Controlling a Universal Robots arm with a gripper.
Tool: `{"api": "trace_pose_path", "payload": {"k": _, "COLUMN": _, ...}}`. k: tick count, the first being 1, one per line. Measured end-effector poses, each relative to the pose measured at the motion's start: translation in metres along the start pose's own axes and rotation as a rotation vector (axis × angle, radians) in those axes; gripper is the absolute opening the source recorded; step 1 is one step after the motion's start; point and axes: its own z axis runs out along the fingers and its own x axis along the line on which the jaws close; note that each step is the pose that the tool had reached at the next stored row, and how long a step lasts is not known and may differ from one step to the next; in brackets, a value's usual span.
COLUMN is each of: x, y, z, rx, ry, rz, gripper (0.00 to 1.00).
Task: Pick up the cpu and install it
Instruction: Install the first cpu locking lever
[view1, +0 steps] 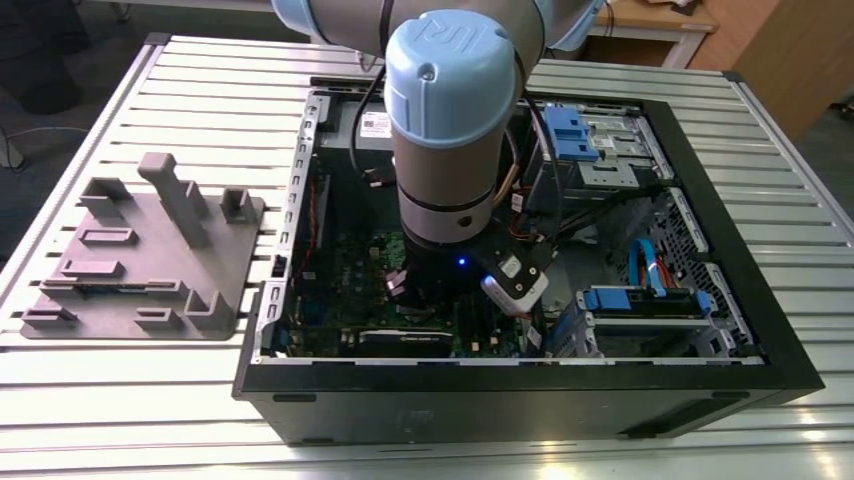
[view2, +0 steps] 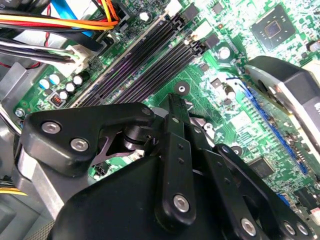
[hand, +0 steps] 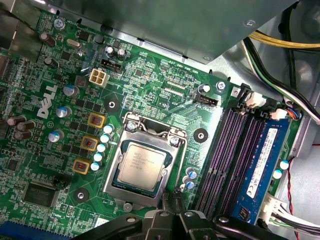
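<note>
Arm (view1: 451, 130) reaches down into the open case (view1: 747, 300) that lies on the slatted table (view1: 134, 400); in the exterior view its wrist hangs over the board (view1: 358, 265) near the case's middle. At 9 o'clock from the case in that view, close beside it, the grey tray (view1: 140, 260) with upright blocks sits on the table.

In the first wrist view the cpu (hand: 142, 164) lies flat inside the socket frame (hand: 131, 131), its silvery top facing up. The frame surrounds it on all sides. Around 9 o'clock of the socket stands a column of three square brown components (hand: 89, 143) and small pale capacitors. Around 3 o'clock run the dark memory slots (hand: 227, 150), with a blue memory stick (hand: 265, 165) just beyond them.

The gripper (hand: 171, 206) shows in the same view as black linkage just beside the socket's 6 o'clock edge, its fingertips meeting in a narrow point near the frame. The fingers look pressed together with nothing between them, and whether the tip touches the frame cannot be told. In the second wrist view the gripper's black links (view2: 175, 165) fill the foreground, with the slots (view2: 145, 65) and green board behind.
</note>
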Motion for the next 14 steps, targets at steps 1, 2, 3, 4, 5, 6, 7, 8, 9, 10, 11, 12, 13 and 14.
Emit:
{"api": "trace_pose_path", "payload": {"k": 1, "x": 0.0000, "y": 0.0000, "z": 0.0000, "rx": 0.0000, "ry": 0.0000, "rz": 0.000, "gripper": 0.11}}
{"api": "trace_pose_path", "payload": {"k": 2, "x": 0.0001, "y": -0.0003, "z": 0.0001, "rx": -0.0001, "ry": 0.0000, "rz": 0.000, "gripper": 0.11}}
{"api": "trace_pose_path", "payload": {"k": 3, "x": 0.0002, "y": -0.0006, "z": 0.0001, "rx": -0.0004, "ry": -0.0002, "rz": 0.000, "gripper": 0.11}}
{"api": "trace_pose_path", "payload": {"k": 4, "x": 0.0003, "y": -0.0009, "z": 0.0001, "rx": -0.0004, "ry": -0.0002, "rz": 0.000, "gripper": 0.11}}
{"api": "trace_pose_path", "payload": {"k": 5, "x": 0.0004, "y": -0.0012, "z": -0.0001, "rx": -0.0003, "ry": -0.0002, "rz": 0.000, "gripper": 0.11}}
{"api": "trace_pose_path", "payload": {"k": 6, "x": 0.0004, "y": -0.0015, "z": -0.0002, "rx": -0.0004, "ry": -0.0001, "rz": 0.000, "gripper": 0.11}}
{"api": "trace_pose_path", "payload": {"k": 7, "x": 0.0005, "y": -0.0017, "z": -0.0003, "rx": -0.0006, "ry": -0.0002, "rz": 0.000, "gripper": 0.11}}
{"api": "trace_pose_path", "payload": {"k": 8, "x": 0.0005, "y": -0.0017, "z": -0.0004, "rx": -0.0009, "ry": -0.0003, "rz": 0.000, "gripper": 0.11}}
{"api": "trace_pose_path", "payload": {"k": 9, "x": 0.0005, "y": -0.0018, "z": -0.0004, "rx": -0.0015, "ry": -0.0004, "rz": 0.000, "gripper": 0.11}}
{"api": "trace_pose_path", "payload": {"k": 10, "x": 0.0006, "y": -0.0019, "z": -0.0004, "rx": -0.0022, "ry": -0.0006, "rz": 0.000, "gripper": 0.11}}
{"api": "trace_pose_path", "payload": {"k": 11, "x": 0.0006, "y": -0.0020, "z": -0.0005, "rx": -0.0033, "ry": -0.0009, "rz": 0.000, "gripper": 0.11}}
{"api": "trace_pose_path", "payload": {"k": 12, "x": 0.0007, "y": -0.0022, "z": -0.0004, "rx": -0.0050, "ry": -0.0015, "rz": 0.001, "gripper": 0.11}}
{"api": "trace_pose_path", "payload": {"k": 13, "x": 0.0007, "y": -0.0024, "z": -0.0004, "rx": -0.0078, "ry": -0.0024, "rz": 0.001, "gripper": 0.11}}
{"api": "trace_pose_path", "payload": {"k": 14, "x": 0.0008, "y": -0.0027, "z": -0.0004, "rx": -0.0115, "ry": -0.0036, "rz": 0.001, "gripper": 0.11}}
